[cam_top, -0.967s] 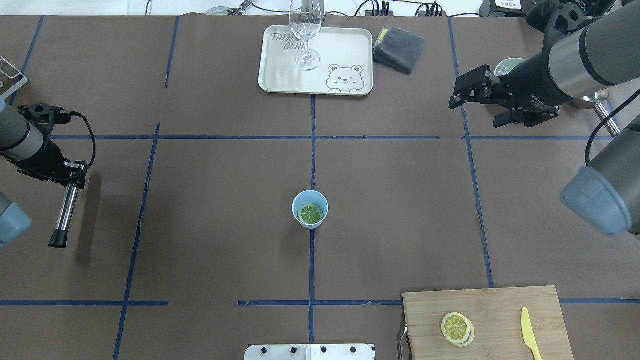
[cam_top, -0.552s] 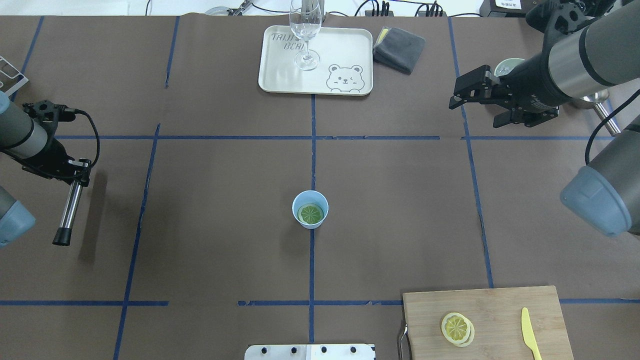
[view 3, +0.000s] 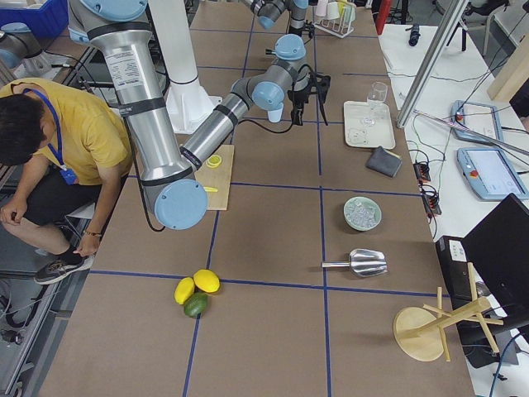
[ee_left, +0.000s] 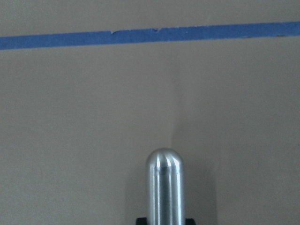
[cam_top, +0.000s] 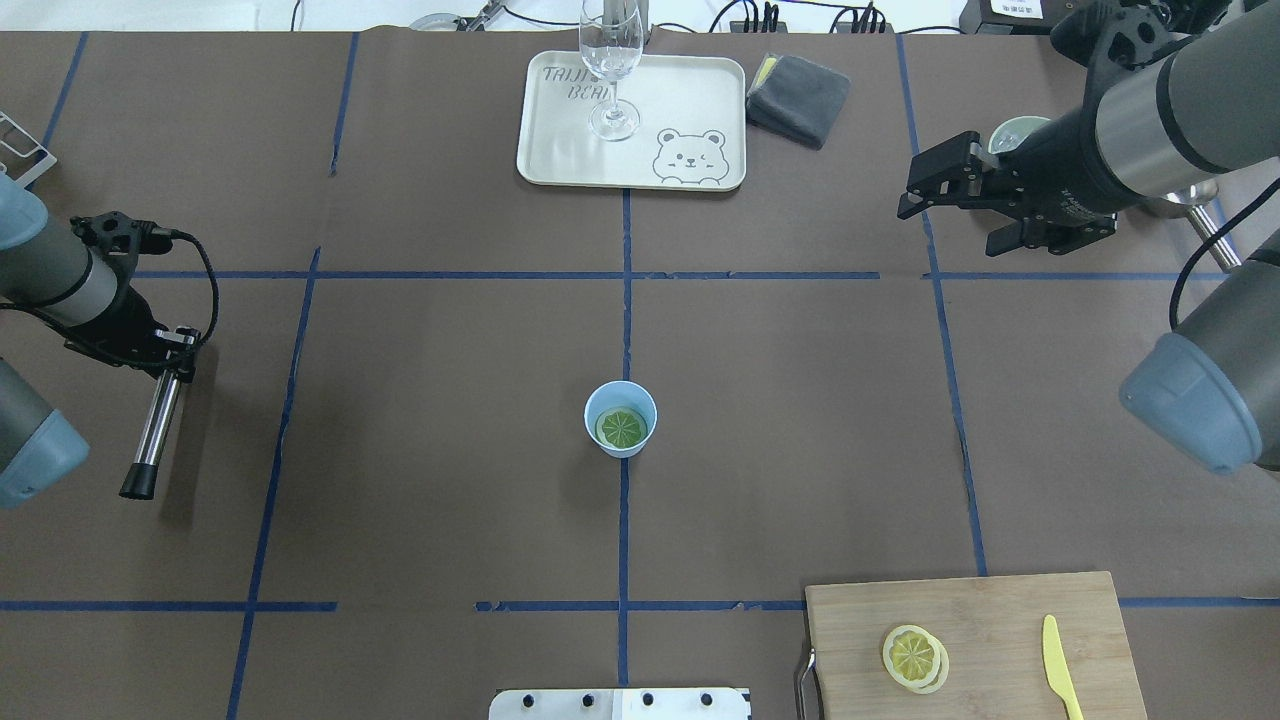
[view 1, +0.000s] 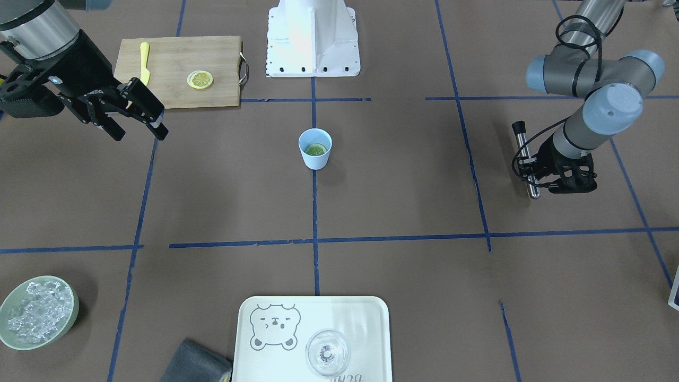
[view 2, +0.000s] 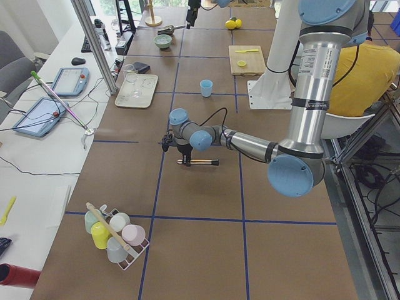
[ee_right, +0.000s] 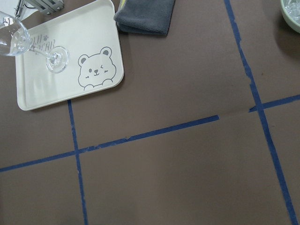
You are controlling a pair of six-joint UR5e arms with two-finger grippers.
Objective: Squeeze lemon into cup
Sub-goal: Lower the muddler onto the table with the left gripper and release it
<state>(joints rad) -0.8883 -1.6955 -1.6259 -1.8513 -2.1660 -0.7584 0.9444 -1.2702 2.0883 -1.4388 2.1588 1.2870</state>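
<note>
The light-blue cup stands at the table's middle, and a lemon slice lies flat inside it, looking greenish. It also shows in the front view. Two more lemon slices lie stacked on the wooden cutting board at the near right. My left gripper is shut on a metal rod with a black tip, held low over the table far left of the cup. My right gripper is open and empty, high at the far right.
A yellow knife lies on the board. A white bear tray with a clear glass stands at the far middle, with a grey cloth beside it. A green ice bowl sits by the right gripper.
My left arm has moved a little to the right with the rod. The right arm, the cup and the slices have not moved.
</note>
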